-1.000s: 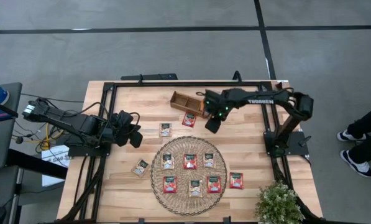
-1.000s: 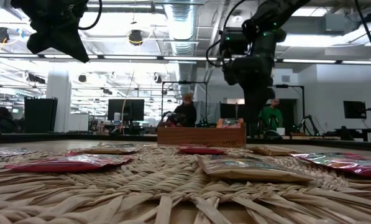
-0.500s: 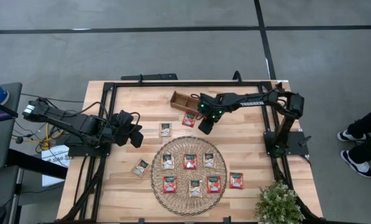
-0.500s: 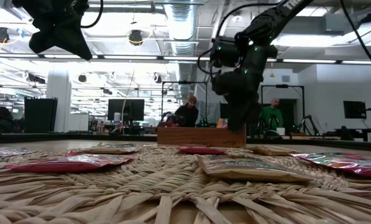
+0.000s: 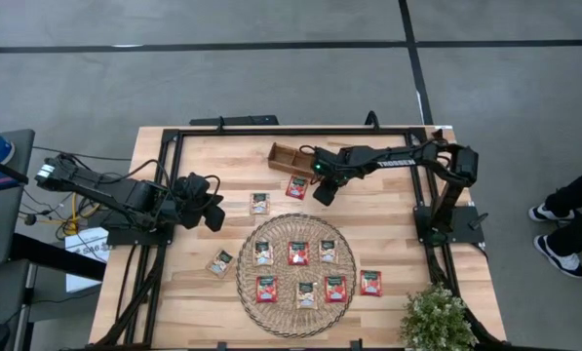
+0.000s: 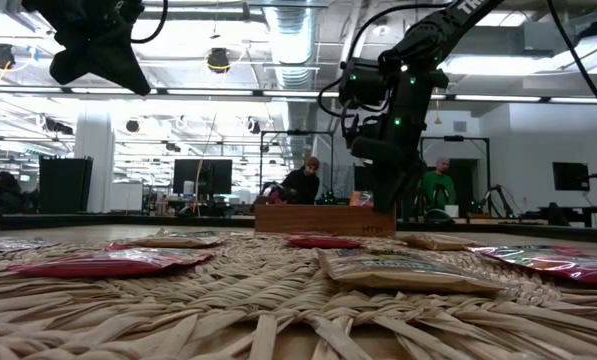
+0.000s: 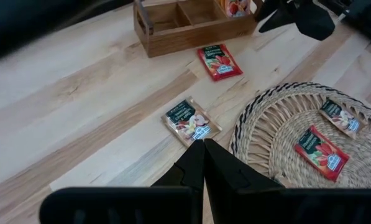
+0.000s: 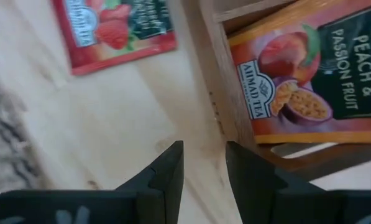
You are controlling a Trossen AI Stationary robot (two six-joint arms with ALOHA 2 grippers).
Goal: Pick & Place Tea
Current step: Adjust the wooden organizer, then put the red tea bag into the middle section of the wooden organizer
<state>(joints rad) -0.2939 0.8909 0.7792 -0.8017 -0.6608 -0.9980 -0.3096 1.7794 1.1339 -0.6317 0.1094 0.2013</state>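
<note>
We saw the right pincer (image 8: 204, 165), its fingers slightly spread and pinching nothing, poised over the wooden tray's (image 8: 213, 81) outer wall, with a peach sachet (image 8: 303, 81) already in the compartment just beyond it and a red sachet (image 8: 114, 28) flat on the counter (image 8: 110, 124) beside it. We judged it could knock the tray wall on descending, jolting the stored tea. The left pincer (image 7: 204, 158), pressed together, waited apart.

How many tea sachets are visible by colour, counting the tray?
Red sachets: 5 (3 on the woven mat, 2 on the bare table)
Cream sachets: 5 (3 on the mat, 2 on the table)
Orange peach sachet in the wooden tray: 1 visible
Total: 11
</note>
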